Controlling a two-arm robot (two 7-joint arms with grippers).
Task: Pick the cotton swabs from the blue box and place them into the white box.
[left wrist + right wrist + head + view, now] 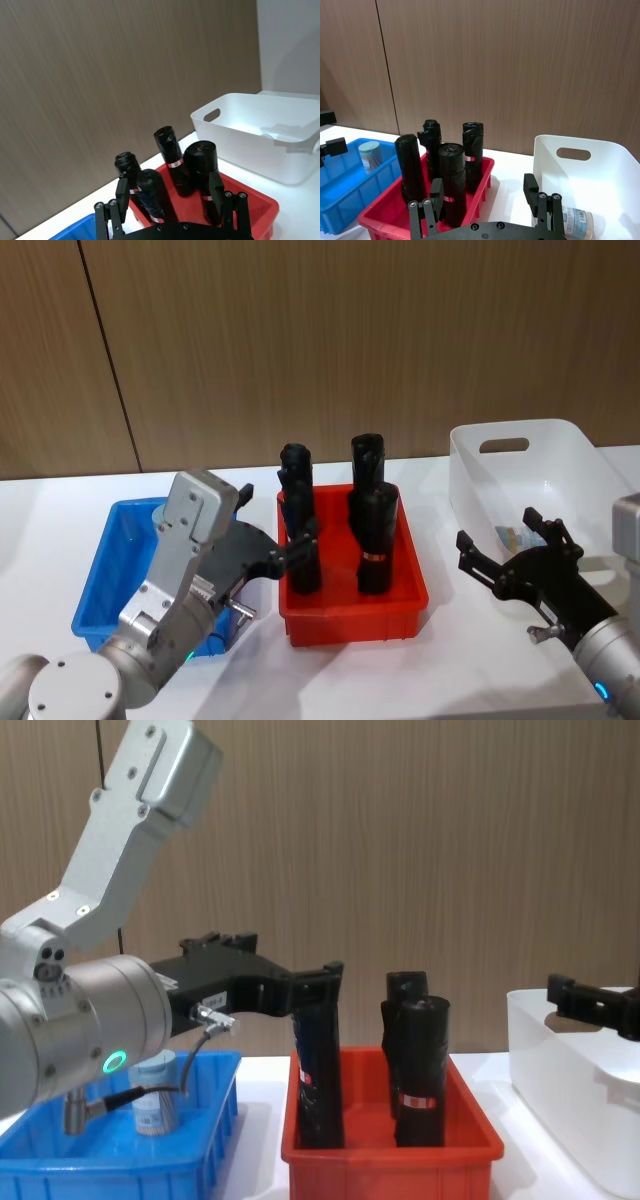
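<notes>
One jar of cotton swabs [370, 155] with a pale blue lid stands upright in the blue box [105, 575]; the chest view shows the jar [155, 1096] behind my left arm. Another jar [577, 222] lies on its side in the white box [560, 455]. My left gripper [275, 525] hovers open and empty over the gap between the blue box and the red bin, its fingers [216, 186] pointing toward the black rolls. In front of the white box's near wall my right gripper [500, 532] is open and holds nothing.
A red bin [350, 620] with several tall black rolls [375, 530] stands between the two boxes. A wood-panelled wall closes off the back of the white table. Bare tabletop lies in front of the red bin and the white box.
</notes>
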